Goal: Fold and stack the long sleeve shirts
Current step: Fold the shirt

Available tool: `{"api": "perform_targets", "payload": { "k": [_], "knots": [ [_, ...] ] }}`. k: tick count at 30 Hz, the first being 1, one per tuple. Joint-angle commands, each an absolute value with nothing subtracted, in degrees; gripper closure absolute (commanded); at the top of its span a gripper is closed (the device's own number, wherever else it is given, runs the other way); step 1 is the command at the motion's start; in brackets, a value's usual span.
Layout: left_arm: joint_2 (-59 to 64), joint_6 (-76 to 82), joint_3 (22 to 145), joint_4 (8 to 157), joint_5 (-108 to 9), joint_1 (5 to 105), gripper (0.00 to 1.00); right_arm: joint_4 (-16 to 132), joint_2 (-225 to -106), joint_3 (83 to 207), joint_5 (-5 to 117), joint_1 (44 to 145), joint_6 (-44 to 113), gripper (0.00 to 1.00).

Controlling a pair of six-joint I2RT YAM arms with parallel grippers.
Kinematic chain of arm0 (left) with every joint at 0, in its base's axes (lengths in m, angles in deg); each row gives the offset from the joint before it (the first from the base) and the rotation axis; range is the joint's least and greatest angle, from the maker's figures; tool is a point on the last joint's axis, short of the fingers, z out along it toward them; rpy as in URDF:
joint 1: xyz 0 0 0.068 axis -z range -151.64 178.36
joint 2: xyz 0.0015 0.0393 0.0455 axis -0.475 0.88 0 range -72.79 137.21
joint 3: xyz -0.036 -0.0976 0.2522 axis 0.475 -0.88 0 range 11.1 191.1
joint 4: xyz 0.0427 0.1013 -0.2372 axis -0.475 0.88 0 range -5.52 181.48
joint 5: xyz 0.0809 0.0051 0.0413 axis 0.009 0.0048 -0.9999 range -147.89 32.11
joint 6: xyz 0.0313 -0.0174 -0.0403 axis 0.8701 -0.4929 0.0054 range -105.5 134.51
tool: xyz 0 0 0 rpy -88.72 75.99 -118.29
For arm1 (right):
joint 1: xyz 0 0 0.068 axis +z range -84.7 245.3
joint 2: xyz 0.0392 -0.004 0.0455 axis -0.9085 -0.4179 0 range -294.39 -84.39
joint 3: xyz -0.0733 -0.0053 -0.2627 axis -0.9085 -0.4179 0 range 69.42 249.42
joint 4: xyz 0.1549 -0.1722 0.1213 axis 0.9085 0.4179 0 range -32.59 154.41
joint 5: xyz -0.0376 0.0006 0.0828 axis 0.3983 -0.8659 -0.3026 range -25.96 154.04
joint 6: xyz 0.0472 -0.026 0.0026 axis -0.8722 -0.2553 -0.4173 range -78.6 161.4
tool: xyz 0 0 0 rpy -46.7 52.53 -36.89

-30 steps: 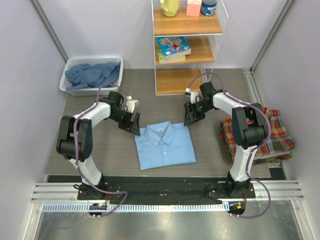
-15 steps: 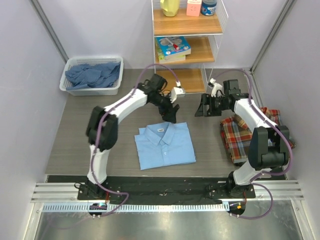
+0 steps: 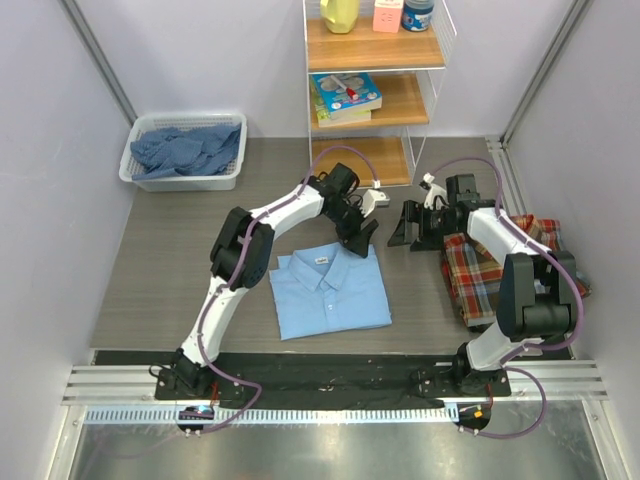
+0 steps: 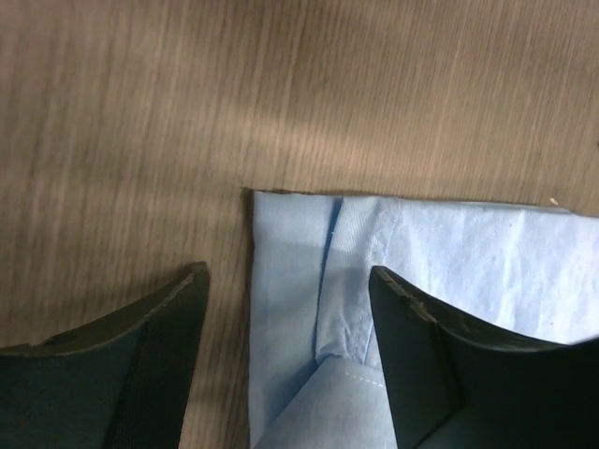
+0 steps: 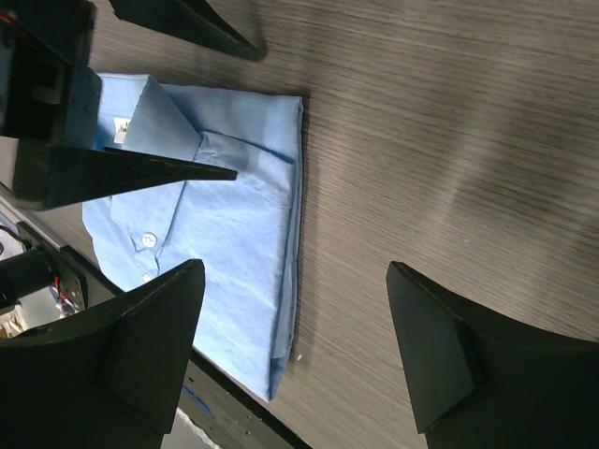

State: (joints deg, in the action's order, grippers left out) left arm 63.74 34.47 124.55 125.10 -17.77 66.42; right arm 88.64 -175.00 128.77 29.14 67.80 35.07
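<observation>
Long sleeve shirts lie in three groups. One light blue shirt (image 3: pixel 330 290) is folded flat at the centre of the surface (image 3: pixel 180 260), collar toward 12 o'clock, long axis 9-to-3. A plaid stack (image 3: pixel 472 275) lies at 3 o'clock, its count indistinct. Crumpled darker blue shirts (image 3: pixel 185 150) fill one white basket (image 3: pixel 180 183) at 10 o'clock. The left gripper (image 3: pixel 362 238), jaws released, hovers over the folded shirt's 1 o'clock corner. The right gripper (image 3: pixel 410 228), jaws likewise released and empty, is just beyond.

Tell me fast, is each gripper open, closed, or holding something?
Left gripper: open, holding nothing, over a corner of the light blue shirt.
Right gripper: open, holding nothing.
</observation>
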Motion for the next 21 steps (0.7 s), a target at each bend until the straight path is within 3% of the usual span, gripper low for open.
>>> {"api": "perform_targets", "payload": {
  "k": [1,12,21],
  "knots": [
    [66.25,32.26,126.33,126.49,-13.08,66.94,0.36,86.42,-173.60,128.75,27.82,67.32,33.93,0.16],
    [67.74,32.35,125.80,127.37,-14.37,69.58,0.43,84.75,-174.31,126.38,27.56,67.15,32.35,0.12],
    [64.33,31.65,121.68,123.16,-15.71,69.32,0.92,79.84,-175.45,122.34,28.00,67.15,28.75,0.07]
  ]
}}
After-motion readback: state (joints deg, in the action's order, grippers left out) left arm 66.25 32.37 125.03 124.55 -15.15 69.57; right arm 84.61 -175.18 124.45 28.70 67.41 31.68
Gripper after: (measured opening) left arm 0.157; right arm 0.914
